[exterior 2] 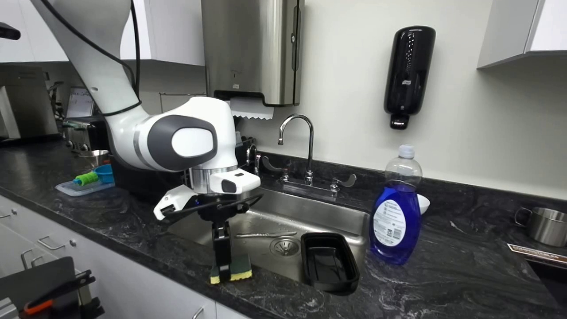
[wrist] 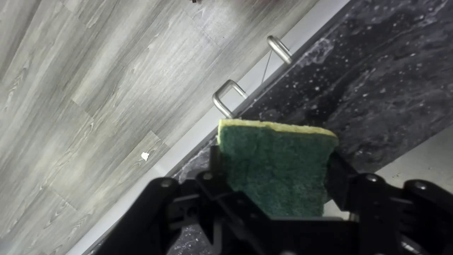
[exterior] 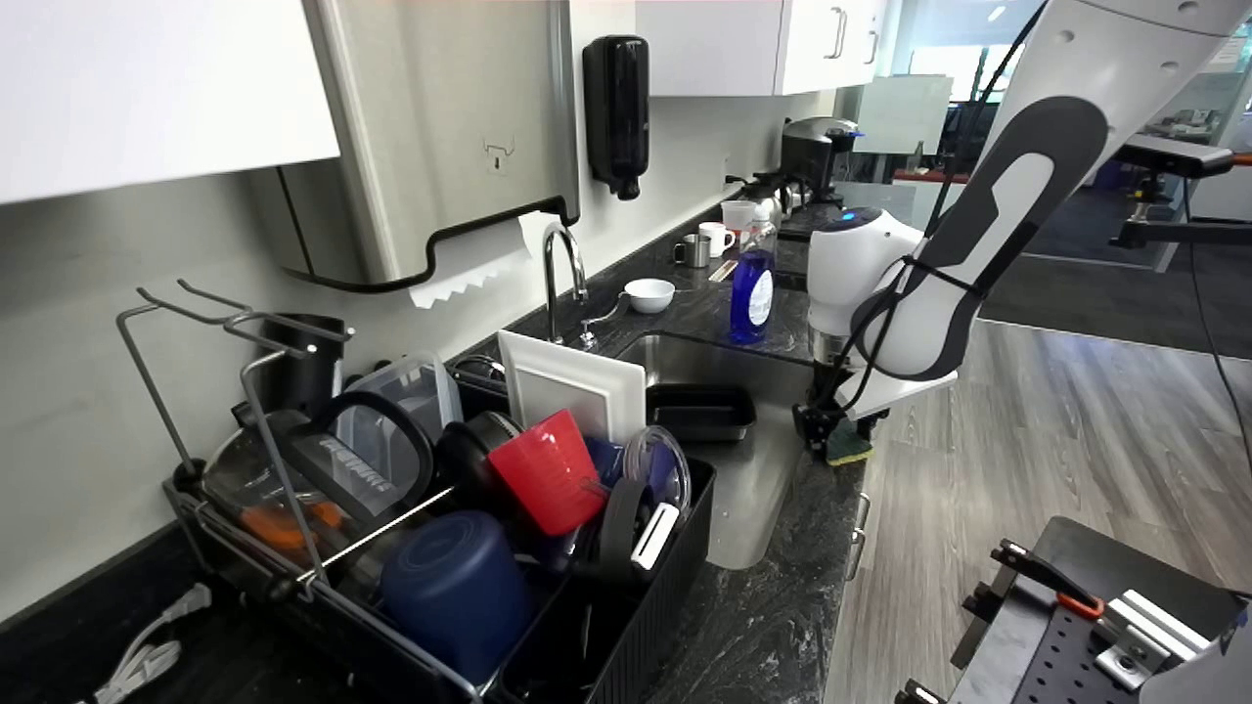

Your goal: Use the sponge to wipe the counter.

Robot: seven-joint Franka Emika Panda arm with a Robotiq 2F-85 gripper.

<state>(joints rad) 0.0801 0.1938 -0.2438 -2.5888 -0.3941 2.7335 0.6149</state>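
Across the lower half of an exterior view extends the black, pale-veined desk [exterior 2: 469,283]. The white robot arm [exterior 2: 190,141] reaches down from that frame's upper left to left of centre. Set into the desk at centre is the steel sink [exterior 2: 310,212]. At lower left of an exterior view sits a loaded black dish rack [exterior: 690,538]. Right of centre in an exterior view, a bottle of blue liquid [exterior 2: 395,212] stands upright just beside the sink; a black rectangular tray [exterior 2: 328,254] lies in the sink. Low and left of centre, the sponge [exterior 2: 241,266] is at the strip between sink and front edge, green side up, yellow side down. The black fingers [exterior 2: 223,254] grip it from opposite sides, as the wrist view's lower centre confirms.
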